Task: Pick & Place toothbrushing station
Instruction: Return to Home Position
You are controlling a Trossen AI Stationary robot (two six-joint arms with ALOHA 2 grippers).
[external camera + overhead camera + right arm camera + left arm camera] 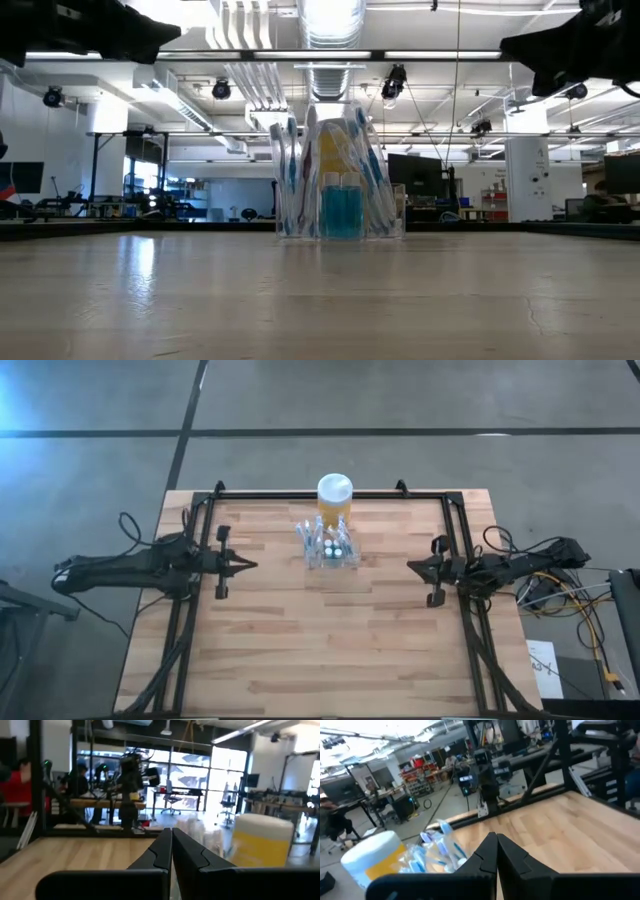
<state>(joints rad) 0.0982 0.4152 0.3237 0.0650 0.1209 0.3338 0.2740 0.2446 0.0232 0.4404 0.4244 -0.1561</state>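
Observation:
The toothbrushing station (330,548) is a small clear holder with blue-and-white toothbrushes; it stands on its base on the wooden table near the far middle, also seen in the low view (338,180) and the left wrist view (437,851). My left gripper (252,566) hovers shut at the table's left side, pointing level toward the station and well short of it. My right gripper (412,566) hovers shut at the right side, likewise apart from it. Their own wrist views show the fingers closed together, left (496,840) and right (171,835).
A yellow jar with a white lid (335,498) stands just behind the station at the table's far edge. A black frame (300,493) runs along the far, left and right edges. Bare wood (330,650) fills the near half.

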